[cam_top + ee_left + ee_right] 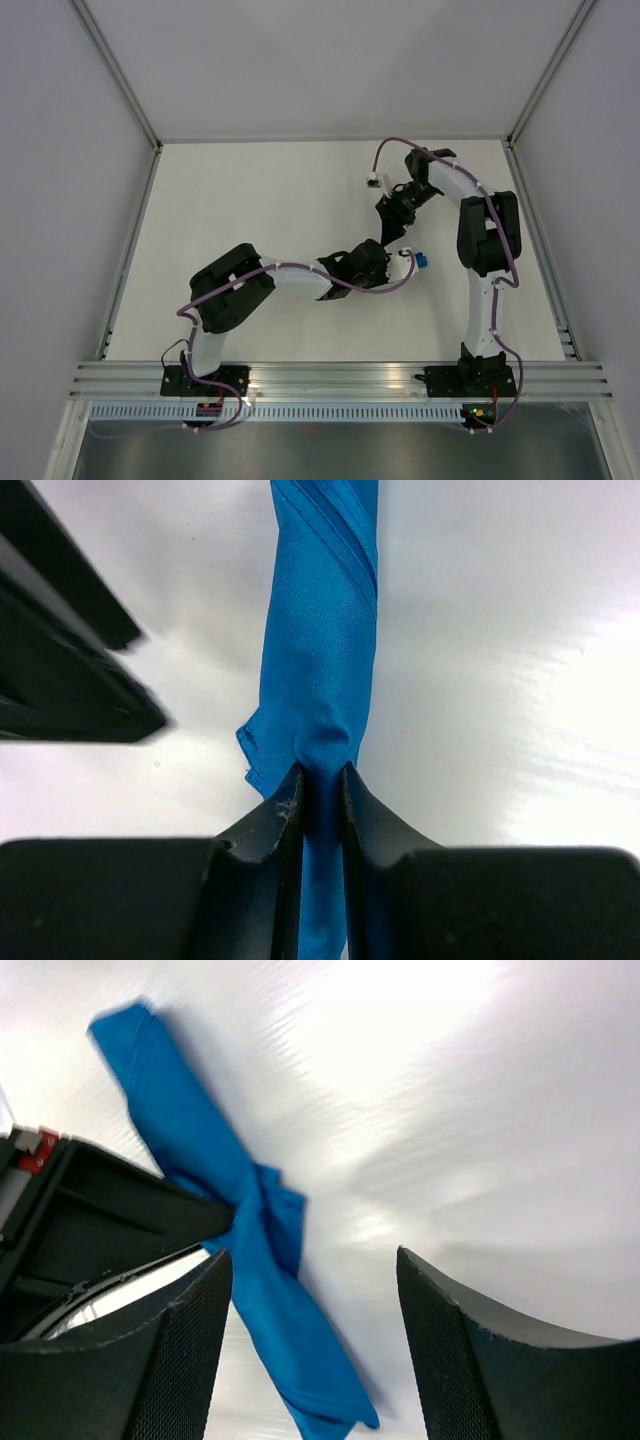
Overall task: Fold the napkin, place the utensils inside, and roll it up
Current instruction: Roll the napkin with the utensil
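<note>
The napkin [320, 660] lies in a long roll on the bench [250, 200], right of centre. The left hand [322, 780] reaches in from the near left and is pinched on it part-way along, so 1 end sticks out to the right of that hand in the top view. The right hand [312, 1260] hangs just behind the left hand, its 2 fingers wide apart over the bench, and the roll runs below, beside the finger at the left of its wrist view. The 2 arm bases [205, 382] stand at the near edge, left and right.
</note>
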You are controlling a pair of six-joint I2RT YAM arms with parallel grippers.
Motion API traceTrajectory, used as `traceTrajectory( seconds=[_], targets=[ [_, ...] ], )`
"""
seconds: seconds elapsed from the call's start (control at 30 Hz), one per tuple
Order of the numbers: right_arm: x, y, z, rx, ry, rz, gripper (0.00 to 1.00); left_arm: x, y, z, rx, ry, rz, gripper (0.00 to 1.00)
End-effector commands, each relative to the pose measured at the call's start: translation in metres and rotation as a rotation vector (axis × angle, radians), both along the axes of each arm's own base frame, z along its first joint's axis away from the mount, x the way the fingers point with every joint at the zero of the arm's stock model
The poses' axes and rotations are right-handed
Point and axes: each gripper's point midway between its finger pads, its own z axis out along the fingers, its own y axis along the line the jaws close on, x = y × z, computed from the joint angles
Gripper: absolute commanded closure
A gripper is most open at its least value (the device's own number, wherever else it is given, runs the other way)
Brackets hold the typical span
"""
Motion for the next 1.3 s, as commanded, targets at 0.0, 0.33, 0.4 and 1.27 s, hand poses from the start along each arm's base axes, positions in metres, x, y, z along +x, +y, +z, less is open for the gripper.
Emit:
traceTrajectory(
  seconds=[0.0,0.33,0.4,1.27],
  targets=[
    [0.065,-0.019,0.050,-0.003,-0.220,-0.231,0.28,-0.012,0.026,-0.052,0.114,0.193,0.101,0.91],
    [0.083,-0.121,0.077,-0.092,-0.198,-0.716,0.28,0.001,0.014,-0.068,0.133,0.328,0.335,0.90],
    [0.073,-0.136,0.071,-0.116,-0.159,-0.772,0.28,0.004,0.006,-0.066,0.114,0.367,0.391,0.89],
    [0.010,-0.099,-0.005,-0.180,0.156,-1.111,0.26,0.005,-0.040,-0.055,-0.020,0.524,0.586,0.86]
  ],
)
